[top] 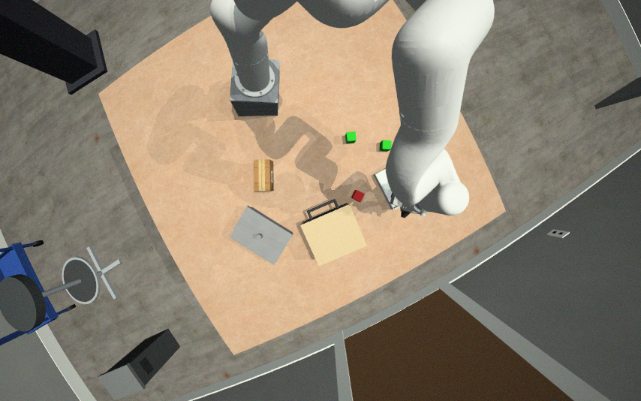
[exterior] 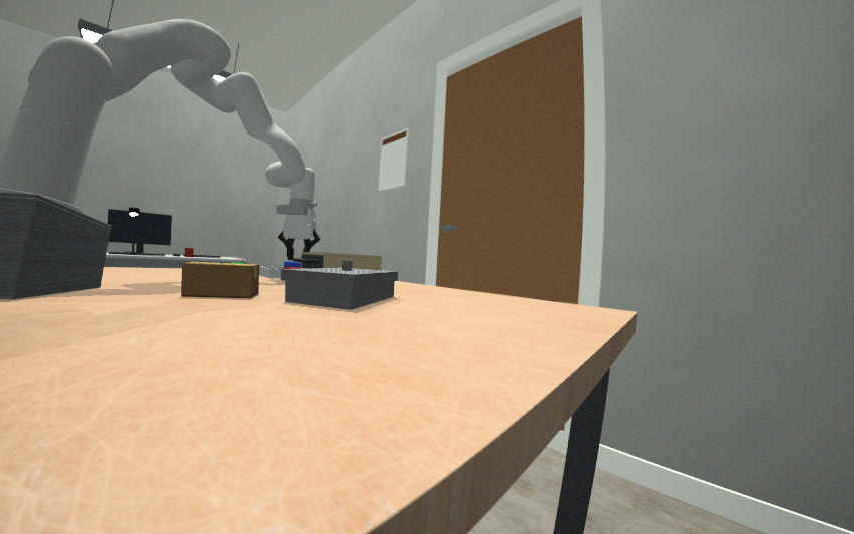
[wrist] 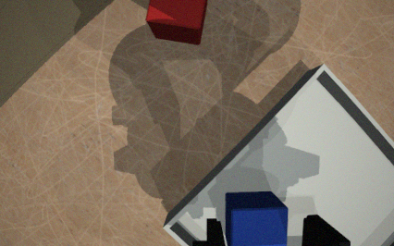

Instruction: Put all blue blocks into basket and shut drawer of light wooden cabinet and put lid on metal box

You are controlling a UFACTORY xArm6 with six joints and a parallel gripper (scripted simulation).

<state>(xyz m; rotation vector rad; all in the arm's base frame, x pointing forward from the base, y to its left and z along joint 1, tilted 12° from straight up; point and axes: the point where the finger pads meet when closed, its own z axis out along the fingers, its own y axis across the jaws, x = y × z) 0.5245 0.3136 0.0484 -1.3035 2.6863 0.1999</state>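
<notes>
A blue block (wrist: 256, 217) lies inside the basket (wrist: 312, 171), a shallow white tray with a dark rim, near its corner. My gripper (wrist: 267, 233) hangs straight above the block, open, with a gap between each finger and the block. In the side view the gripper (exterior: 297, 246) is a little above the blue block (exterior: 292, 264). In the top view my arm covers most of the basket (top: 384, 185). The metal box (top: 260, 233) has its lid with a knob on it. The light wooden cabinet (top: 334, 233) shows its dark handle (top: 320, 209).
A red block (wrist: 178, 18) lies on the table just outside the basket, also seen in the top view (top: 358, 195). Two green blocks (top: 350, 137) (top: 386, 145) lie further back. A small brown wooden box (top: 263, 175) stands left of them.
</notes>
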